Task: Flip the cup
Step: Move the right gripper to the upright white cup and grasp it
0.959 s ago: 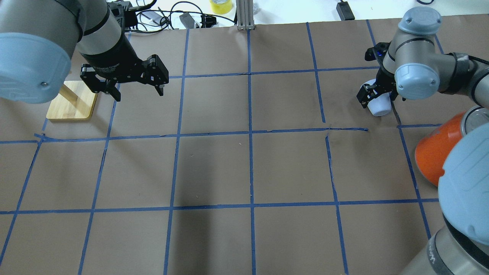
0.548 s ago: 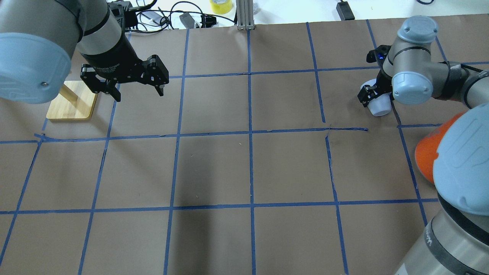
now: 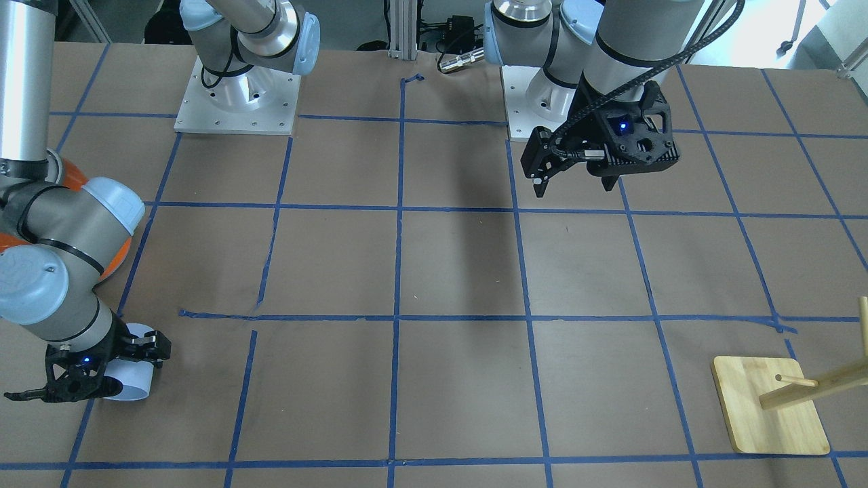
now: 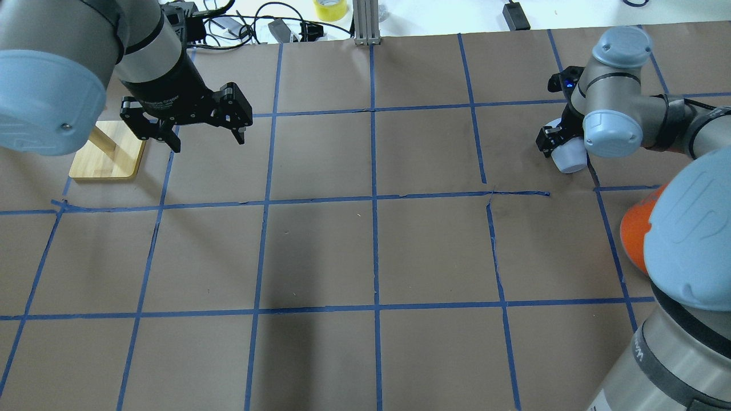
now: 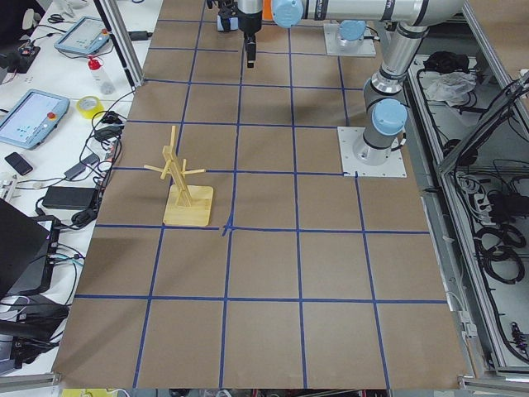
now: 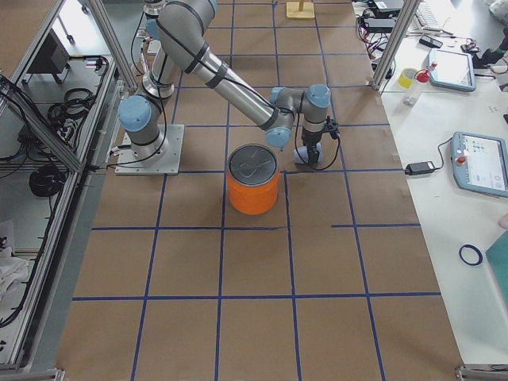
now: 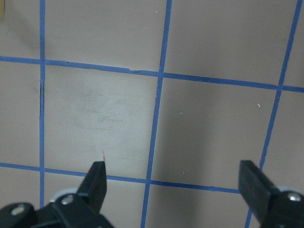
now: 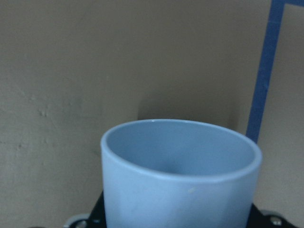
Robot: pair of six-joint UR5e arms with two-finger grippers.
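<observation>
The small pale blue-white cup (image 4: 571, 160) is at the table's far right, tilted and close over the brown paper. My right gripper (image 4: 562, 147) is shut on it. In the front-facing view the cup (image 3: 133, 383) sticks out of the right gripper (image 3: 112, 371). The right wrist view shows its bluish inside (image 8: 180, 156), with the mouth pointing away from the wrist. It also shows in the exterior right view (image 6: 302, 155). My left gripper (image 4: 208, 142) is open and empty, hanging above the far left of the table (image 3: 573, 190), with only taped paper under it (image 7: 173, 183).
A big orange can (image 6: 254, 190) with a silver lid stands near the right arm, partly hidden behind it in the overhead view (image 4: 634, 234). A wooden peg stand (image 4: 108, 157) sits at the far left (image 3: 770, 407). Cables and a tape roll (image 4: 330, 8) lie beyond the far edge.
The right arm's elbow has swung over the orange can and the wrist has turned slightly. The cup has stayed at nearly the same spot, and the right gripper has come down and closed on it. The left arm has not moved.
</observation>
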